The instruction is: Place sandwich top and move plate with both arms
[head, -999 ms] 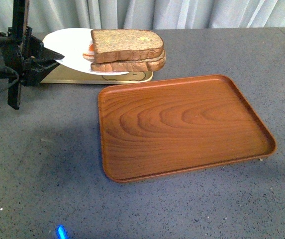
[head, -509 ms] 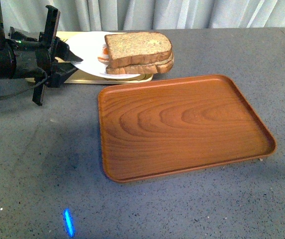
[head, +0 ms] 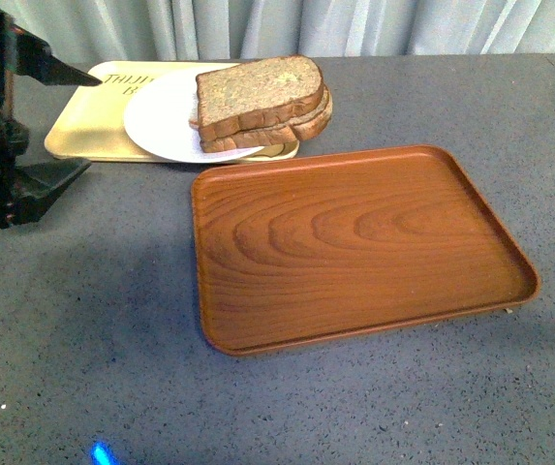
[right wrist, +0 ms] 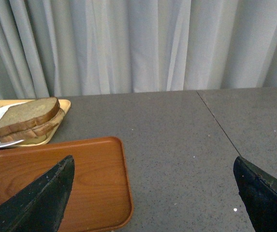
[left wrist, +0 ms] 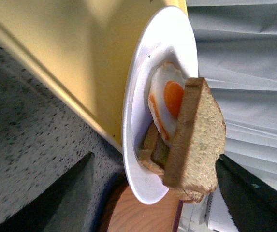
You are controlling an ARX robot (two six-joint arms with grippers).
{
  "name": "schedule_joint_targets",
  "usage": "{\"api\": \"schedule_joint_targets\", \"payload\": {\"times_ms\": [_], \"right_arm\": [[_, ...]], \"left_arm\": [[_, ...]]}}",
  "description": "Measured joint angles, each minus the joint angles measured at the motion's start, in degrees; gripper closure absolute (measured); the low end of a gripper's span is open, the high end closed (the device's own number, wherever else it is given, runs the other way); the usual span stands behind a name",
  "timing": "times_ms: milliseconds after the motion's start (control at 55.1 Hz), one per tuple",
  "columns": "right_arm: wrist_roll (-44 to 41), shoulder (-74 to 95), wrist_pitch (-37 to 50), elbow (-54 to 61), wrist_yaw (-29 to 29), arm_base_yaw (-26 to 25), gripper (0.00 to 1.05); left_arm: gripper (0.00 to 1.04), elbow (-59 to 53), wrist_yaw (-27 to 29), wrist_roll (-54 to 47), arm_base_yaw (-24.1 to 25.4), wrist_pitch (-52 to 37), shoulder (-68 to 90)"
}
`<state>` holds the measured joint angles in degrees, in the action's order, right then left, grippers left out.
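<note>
Two bread slices stacked, plate waiting on the yellow tray.

The sandwich top (head: 258, 90) sits on the lower slice over the fried egg (left wrist: 169, 99), on the plate (head: 161, 121), which overhangs the yellow tray (head: 78, 136) toward the wooden tray (head: 354, 242). The left hand (head: 25, 116) gapes wide and empty just off the plate's left rim, nearer by far; the right hand (right wrist: 153, 193), also wide, hovers over the table (head: 83, 368) well to the right.

The sandwich top (head: 258, 89) lies on the plate (head: 161, 121), which rests on the yellow tray (head: 83, 136) behind the wooden tray (head: 354, 242).
</note>
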<state>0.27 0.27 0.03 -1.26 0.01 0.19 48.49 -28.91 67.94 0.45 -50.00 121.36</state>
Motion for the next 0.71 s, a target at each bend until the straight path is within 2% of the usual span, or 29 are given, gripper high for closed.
{"api": "schedule_joint_targets", "payload": {"times_ms": [54,345,436,509,545,654,708], "right_arm": [[0.0,0.0,0.0,0.0,0.0,0.0,0.09],[0.0,0.0,0.0,0.0,0.0,0.0,0.09],[0.0,0.0,0.0,0.0,0.0,0.0,0.09],[0.0,0.0,0.0,0.0,0.0,0.0,0.09],[0.0,0.0,0.0,0.0,0.0,0.0,0.09],[0.0,0.0,0.0,0.0,0.1,0.0,0.09],[0.0,0.0,0.0,0.0,0.1,0.0,0.09]], "left_arm": [[0.07,-3.4,-0.6,-0.9,0.8,-1.4,-2.4],[0.09,-25.2,-6.3,-7.0,6.3,-7.4,-21.0],[0.09,-32.2,-6.9,-9.8,6.2,-7.8,-29.0],[0.09,-33.7,-7.3,-11.0,5.8,-7.8,-31.5],[0.12,-34.4,-3.9,-14.0,4.9,-10.3,-31.2],[0.34,-38.7,10.9,-26.9,1.3,-22.6,-29.4],[0.44,-40.5,16.0,-34.8,0.3,-26.3,-30.5]]}}
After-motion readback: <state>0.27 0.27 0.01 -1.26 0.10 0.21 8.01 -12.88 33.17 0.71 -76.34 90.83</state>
